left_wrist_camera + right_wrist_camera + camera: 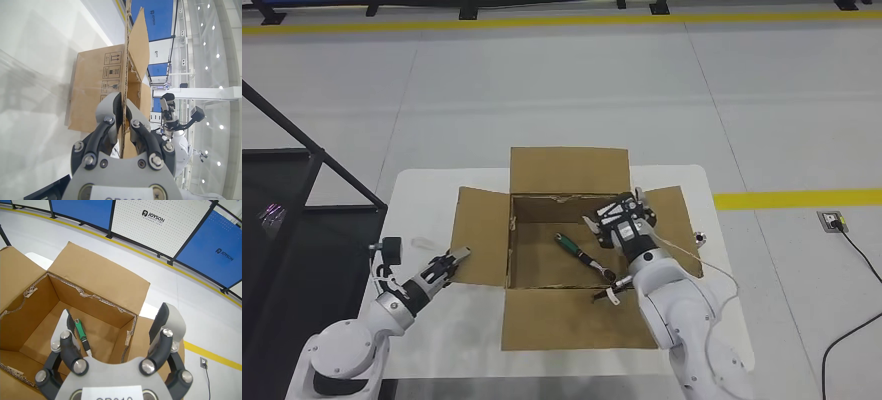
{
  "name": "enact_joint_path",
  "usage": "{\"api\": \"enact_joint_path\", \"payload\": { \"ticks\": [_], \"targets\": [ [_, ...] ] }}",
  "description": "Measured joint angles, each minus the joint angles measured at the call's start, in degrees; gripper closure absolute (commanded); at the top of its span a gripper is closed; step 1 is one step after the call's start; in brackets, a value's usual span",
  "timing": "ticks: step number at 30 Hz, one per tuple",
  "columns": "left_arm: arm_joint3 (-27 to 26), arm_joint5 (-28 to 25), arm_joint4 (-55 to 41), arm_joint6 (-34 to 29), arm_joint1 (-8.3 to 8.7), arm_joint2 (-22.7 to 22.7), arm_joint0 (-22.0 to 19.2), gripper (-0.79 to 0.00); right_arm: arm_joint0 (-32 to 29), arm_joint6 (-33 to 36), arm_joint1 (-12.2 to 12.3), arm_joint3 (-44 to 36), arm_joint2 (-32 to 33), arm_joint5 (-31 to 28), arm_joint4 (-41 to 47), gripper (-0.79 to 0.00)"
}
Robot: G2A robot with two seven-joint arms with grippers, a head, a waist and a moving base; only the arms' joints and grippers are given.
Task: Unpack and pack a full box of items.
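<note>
- You are looking down at one white table (427, 205) on a pale grey floor (542, 90).
- The floor has two yellow lines (797, 198). One is far at the back and one is out on the right.
- On the floor at the right there is one socket (831, 221) with one black cable (854, 300) plugged into it.
- One black frame (282, 160) stands just beside the table on the left.
- In the right wrist view you can see a fence of blue and white panels (157, 224) across the floor.
- One cardboard box (569, 170) sits in the middle of the table. All four of its flaps are folded out (so the top is wide open).
- One ratchet wrench with a green handle lies flat on the bottom of the box.
- Your left gripper (123, 106) is pinched tight on the edge of the left flap (480, 235). The cardboard sits right between its two fingers.
- Your right gripper (115, 315) is spread wide and holds nothing. It hangs over the right part of the box, near the ratchet wrench but not touching it.
- Two little things lie on the table outside the box. One clear thing (424, 242) is near the left gripper. One round thing (702, 238) is just beside the right flap. Both are too small to tell what they are.
</note>
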Motion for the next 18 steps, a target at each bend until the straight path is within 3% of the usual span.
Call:
{"api": "enact_joint_path", "payload": {
  "ticks": [18],
  "targets": [
    [4.8,-1.6,-1.9,-3.5,0.99,0.2,-1.7,0.000,-1.0,-0.2,-0.2,0.4,-1.4,-0.4,-2.4,-0.785]
  ]
}}
